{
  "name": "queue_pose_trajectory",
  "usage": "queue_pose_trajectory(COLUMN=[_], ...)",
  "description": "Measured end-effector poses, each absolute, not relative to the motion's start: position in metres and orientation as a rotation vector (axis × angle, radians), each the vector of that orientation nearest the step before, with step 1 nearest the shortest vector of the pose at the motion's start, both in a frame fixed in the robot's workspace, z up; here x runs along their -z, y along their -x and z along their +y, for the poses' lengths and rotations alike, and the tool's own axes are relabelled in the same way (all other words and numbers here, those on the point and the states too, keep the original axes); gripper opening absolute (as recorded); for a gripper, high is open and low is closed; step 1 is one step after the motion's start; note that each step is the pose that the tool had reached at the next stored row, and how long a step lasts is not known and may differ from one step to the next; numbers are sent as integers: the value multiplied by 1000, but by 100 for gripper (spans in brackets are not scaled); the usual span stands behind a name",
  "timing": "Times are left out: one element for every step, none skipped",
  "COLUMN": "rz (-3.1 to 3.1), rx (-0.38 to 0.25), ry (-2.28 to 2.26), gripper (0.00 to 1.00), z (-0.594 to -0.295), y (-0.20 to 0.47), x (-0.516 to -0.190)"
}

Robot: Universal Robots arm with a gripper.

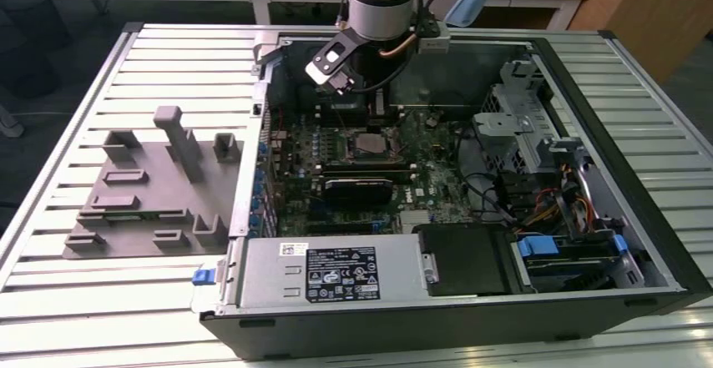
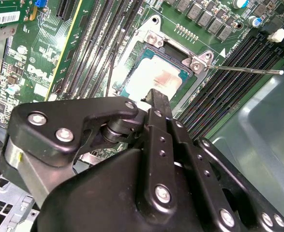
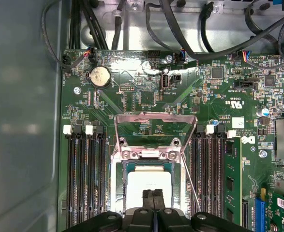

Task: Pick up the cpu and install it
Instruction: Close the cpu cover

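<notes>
Gripper (image 3: 155,192), fingers pressed together, hangs over the cpu (image 3: 149,176) lying in its socket (image 3: 146,154).

Silver slatted metal table (image 1: 100,318). On it, exterior view's left: flat grey plastic fixture plate (image 1: 145,197) w/ upright blocks. Just beside it, to exterior view's right: big black computer case (image 1: 446,328), on its side, open side up, covering most of tabletop.

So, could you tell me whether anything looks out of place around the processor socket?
Nothing looks damaged. The pale silver square cpu sits level and square, though the silver metal retention frame stands flipped open.
</notes>
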State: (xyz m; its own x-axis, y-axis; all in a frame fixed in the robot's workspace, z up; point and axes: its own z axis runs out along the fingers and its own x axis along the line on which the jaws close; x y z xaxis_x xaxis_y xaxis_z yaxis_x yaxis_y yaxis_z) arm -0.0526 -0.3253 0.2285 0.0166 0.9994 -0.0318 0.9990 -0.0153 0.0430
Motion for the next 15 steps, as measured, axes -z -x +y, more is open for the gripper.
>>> queue_pose_trajectory(rz=[2166, 2166, 2166, 2166, 2166, 2166, 2166, 2166, 2167, 2167, 2167, 2167, 2167, 2167, 2167], rx=[-12, -12, -12, -12, -12, -12, -12, -12, -12, -12, -12, -12, -12, -12, -13], ry=[-2201, -2201, -2201, -2201, -2201, -2201, -2201, -2201, -2201, -2201, -2201, -2201, -2201, -2201, -2201], gripper=[11, 11, 11, 11, 11, 11, 11, 11, 11, 11, 11, 11, 11, 11, 11], z=[-325, -325, -325, -325, -325, -325, -325, -325, -325, -325, -325, -325, -325, -325, -325], y=[53, 53, 53, 53, 53, 53, 53, 53, 53, 53, 53, 53, 53, 53, 53], x=[-229, -229, -229, -229, -229, -229, -229, -229, -229, -229, -229, -230, -232, -234, -237])
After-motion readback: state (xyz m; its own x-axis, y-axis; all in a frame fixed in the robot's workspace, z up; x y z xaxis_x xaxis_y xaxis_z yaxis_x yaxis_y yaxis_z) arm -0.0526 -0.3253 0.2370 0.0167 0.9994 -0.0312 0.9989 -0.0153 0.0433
